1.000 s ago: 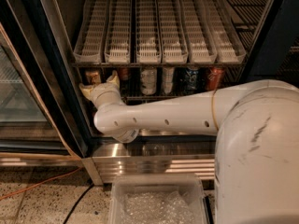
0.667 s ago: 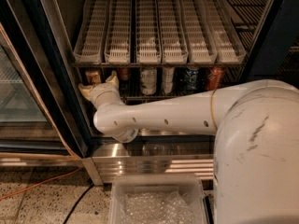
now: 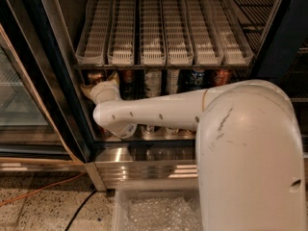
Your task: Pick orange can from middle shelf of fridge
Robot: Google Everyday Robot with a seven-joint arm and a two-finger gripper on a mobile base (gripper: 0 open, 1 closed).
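Observation:
The fridge (image 3: 53, 57) stands open before me. My white arm reaches in from the right to the left end of the middle shelf (image 3: 159, 139), a dark wire rack under the white lane trays. My gripper (image 3: 100, 83) is at the leftmost can of the row, the orange can (image 3: 96, 76). Only a small tan-orange patch of that can shows above the wrist. I cannot tell whether the gripper touches it. Other cans stand to its right: a red-orange one (image 3: 127, 76), two pale ones (image 3: 153, 81), a dark one (image 3: 196, 78) and a coppery-red one (image 3: 221, 76).
White slotted lane trays (image 3: 154, 32) hang close above the can row. The ribbed steel base panel (image 3: 144, 165) lies below the shelf. A clear plastic bin (image 3: 154, 211) sits at my base. A glass door (image 3: 19, 105) stands at the left. An orange cable (image 3: 38, 191) crosses the floor.

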